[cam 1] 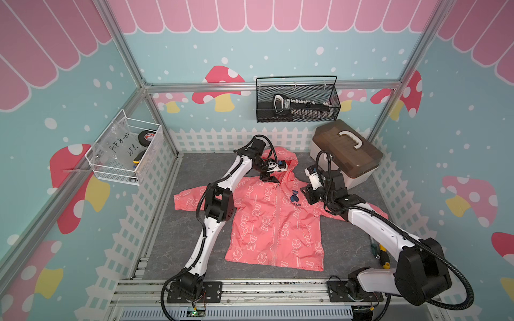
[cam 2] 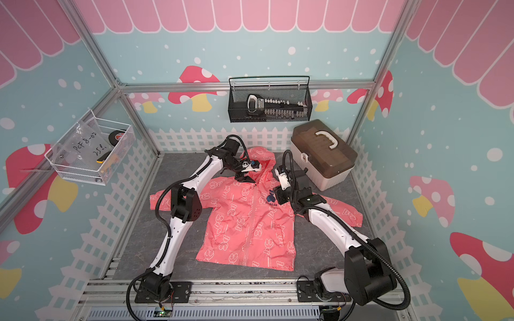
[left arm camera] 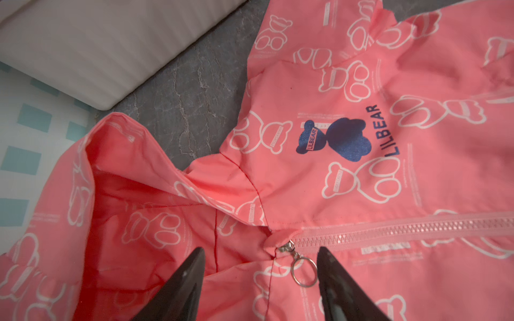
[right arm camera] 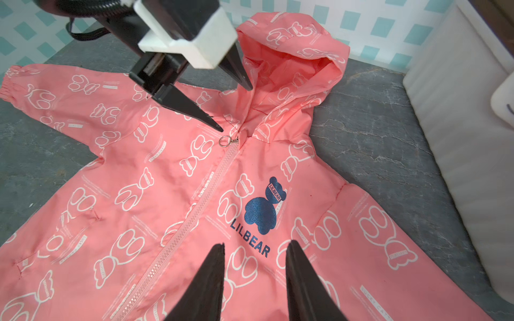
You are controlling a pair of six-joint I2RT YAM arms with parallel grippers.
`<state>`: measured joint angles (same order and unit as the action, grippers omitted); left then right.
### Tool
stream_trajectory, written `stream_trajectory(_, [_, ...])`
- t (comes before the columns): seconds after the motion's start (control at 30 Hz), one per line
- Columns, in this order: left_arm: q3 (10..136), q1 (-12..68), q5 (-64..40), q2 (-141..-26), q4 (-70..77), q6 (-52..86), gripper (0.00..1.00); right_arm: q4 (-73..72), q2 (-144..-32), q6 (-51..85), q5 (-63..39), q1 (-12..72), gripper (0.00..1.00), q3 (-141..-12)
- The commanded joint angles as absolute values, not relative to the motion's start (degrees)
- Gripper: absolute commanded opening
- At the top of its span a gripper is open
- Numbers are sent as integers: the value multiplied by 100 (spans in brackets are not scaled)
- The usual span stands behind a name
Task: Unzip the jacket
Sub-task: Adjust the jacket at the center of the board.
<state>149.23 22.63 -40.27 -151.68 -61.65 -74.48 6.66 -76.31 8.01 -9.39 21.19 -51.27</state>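
The jacket [cam 1: 275,222] lies flat, front up, in the middle of the grey desk [cam 1: 172,236]. Its hem is nearest the arm bases and its sleeves are spread to either side. The zipper [right arm camera: 194,211] is closed all the way up the front, so the task looks barely begun.

Over the chest, just beside the navy bear logo, hangs the right end effector [right arm camera: 257,243]. Its jaws are apart with nothing between them. It would do well to press down or pinch the cloth near the collar, so the jacket does not slide when the zipper is pulled.

Further on, at the collar, the left end effector [left arm camera: 261,248] hovers with its jaws apart and holds nothing. The small metal pull ring [left arm camera: 303,271] lies flat on the cloth between its tips, closer to one of them. The ring is thin and lies to one side of the zipper line. The tips probably need to come down around it, centred, and close on metal rather than on cloth. The pull should then run straight along the teeth toward the hem.

Beyond the collar lies the hood [right arm camera: 294,55], and past it, at the far right, a box [cam 1: 345,155] stands clear of the work.
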Motion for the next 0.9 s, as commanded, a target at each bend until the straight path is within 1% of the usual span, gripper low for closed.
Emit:
stream_trajectory(0.0, [15221,2465,-3537,-15401,-6672,-7989,64,578,-7550,782,-1072,2229,37,-5045])
stream_trajectory(0.13, [15215,2487,-3443,-15508,-6896,-7975,62,614,-7489,814,-1059,2327,37,-5054])
stream_trajectory(0.3, [15220,2607,-2852,-15656,-6961,-7664,61,694,-7522,819,-1050,2458,38,-5106])
stream_trajectory(0.53, [15210,2628,-2646,-15688,-7089,-7576,58,833,-7440,821,-1015,2563,38,-5142])
stream_trajectory(0.63, [15159,2628,-2721,-15599,-7368,-7551,49,874,-7393,840,-971,2599,38,-5142])
stream_trajectory(0.7, [14936,2661,-2738,-15441,-7581,-7568,45,889,-7350,861,-936,2611,38,-5128])
stream_trajectory(0.87, [13756,2836,-2787,-14883,-7620,-7404,38,862,-7209,949,-923,2658,38,-5089])
